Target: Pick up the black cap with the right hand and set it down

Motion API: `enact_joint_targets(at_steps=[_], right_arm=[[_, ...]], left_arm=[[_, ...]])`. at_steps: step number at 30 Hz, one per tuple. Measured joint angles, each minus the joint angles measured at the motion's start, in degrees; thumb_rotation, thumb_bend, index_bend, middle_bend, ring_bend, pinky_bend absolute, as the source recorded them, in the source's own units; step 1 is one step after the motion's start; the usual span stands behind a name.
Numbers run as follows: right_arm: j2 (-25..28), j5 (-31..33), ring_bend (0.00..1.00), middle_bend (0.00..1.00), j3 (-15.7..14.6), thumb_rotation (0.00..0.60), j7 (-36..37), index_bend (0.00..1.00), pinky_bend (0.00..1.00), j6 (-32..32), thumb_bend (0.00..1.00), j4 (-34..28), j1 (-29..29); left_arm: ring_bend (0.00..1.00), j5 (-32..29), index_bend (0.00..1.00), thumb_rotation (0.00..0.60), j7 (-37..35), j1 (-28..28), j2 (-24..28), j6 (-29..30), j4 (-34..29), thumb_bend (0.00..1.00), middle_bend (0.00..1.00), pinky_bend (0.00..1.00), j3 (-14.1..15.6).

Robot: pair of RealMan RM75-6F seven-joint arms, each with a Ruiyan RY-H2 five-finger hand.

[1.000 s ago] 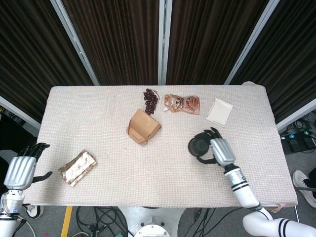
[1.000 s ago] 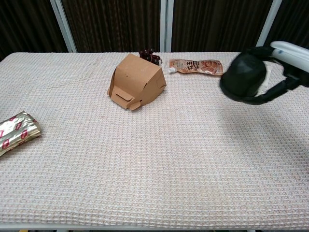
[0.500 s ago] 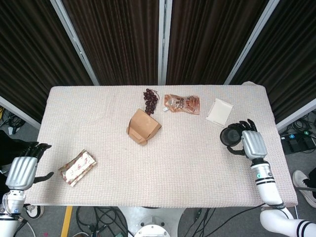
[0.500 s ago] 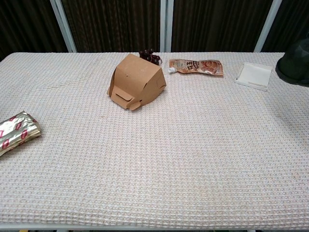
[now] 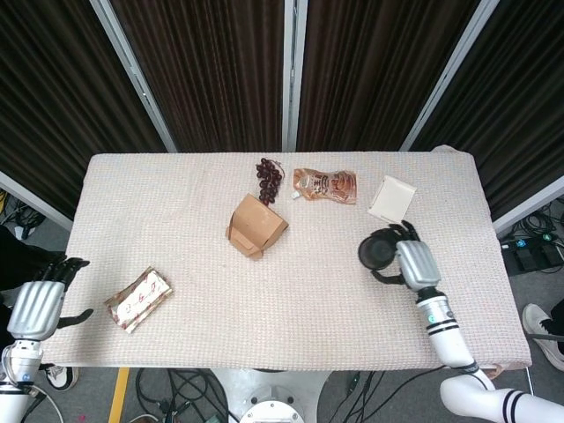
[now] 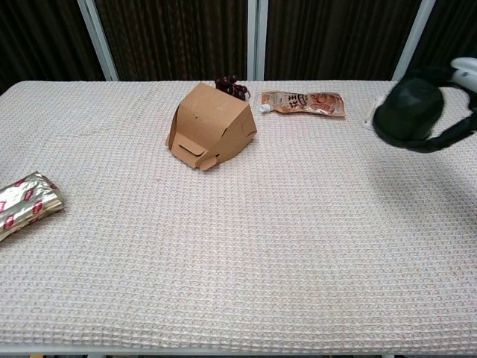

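From the head view, the right hand (image 5: pixel 414 263) grips the black cap (image 5: pixel 377 252) over the right part of the table (image 5: pixel 176 220), below the white tray (image 5: pixel 392 198), while the left hand (image 5: pixel 40 304) hangs off the table's left edge with fingers apart and nothing in them, beside the foil packet (image 5: pixel 137 299). A brown box (image 5: pixel 256 226), grapes (image 5: pixel 269 178) and a sauce pouch (image 5: pixel 326 185) lie mid-table. From the chest view, the cap (image 6: pixel 408 112) is held clear above the cloth at the right edge, dark fingers (image 6: pixel 447 138) curled under it.
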Motion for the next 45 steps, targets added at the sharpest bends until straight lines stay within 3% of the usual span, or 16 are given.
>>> enact_joint_targets(at_steps=[5, 11, 19, 33, 40, 45], right_arm=[[1.36, -0.06, 0.13, 0.49, -1.25, 0.600, 4.64, 0.43, 0.00, -0.60, 0.15, 3.19, -1.68], [-3.78, -5.63, 0.13, 0.49, -2.80, 0.600, 1.19, 0.43, 0.00, -2.46, 0.15, 1.56, 1.40], [-4.38, 0.01, 0.13, 0.49, -3.27, 0.600, 1.31, 0.43, 0.00, -3.75, 0.15, 7.78, -0.40], [-6.72, -0.17, 0.12, 0.48, -3.89, 0.600, 3.22, 0.43, 0.00, -5.87, 0.15, 12.68, -0.70], [-7.61, 0.48, 0.11, 0.45, -3.80, 0.600, 3.03, 0.38, 0.00, -7.44, 0.13, 14.08, -0.43], [-7.26, 0.24, 0.06, 0.37, -4.15, 0.600, 2.89, 0.30, 0.00, -8.54, 0.05, 14.09, -0.19]], left_arm=[[0.12, 0.07, 0.21, 0.600, -0.21, 0.12, -0.18, 0.41, 0.06, 0.04, 0.19, 0.28, -0.13], [0.12, -0.27, 0.21, 0.600, -0.11, 0.40, 0.08, 0.46, 0.03, 0.04, 0.19, 0.28, -0.04], [0.12, -0.54, 0.21, 0.600, -1.55, 0.45, -0.17, 0.08, 1.19, 0.04, 0.19, 0.28, -0.05], [0.12, -0.39, 0.22, 0.600, -1.42, 0.50, -0.56, 0.26, 1.55, 0.04, 0.19, 0.28, -0.04], [0.12, -0.15, 0.23, 0.600, -1.89, 0.60, -0.82, 0.45, 2.22, 0.04, 0.19, 0.28, 0.03], [0.12, -0.27, 0.23, 0.600, -2.50, 0.90, -0.83, 0.76, 2.75, 0.04, 0.19, 0.28, 0.00]])
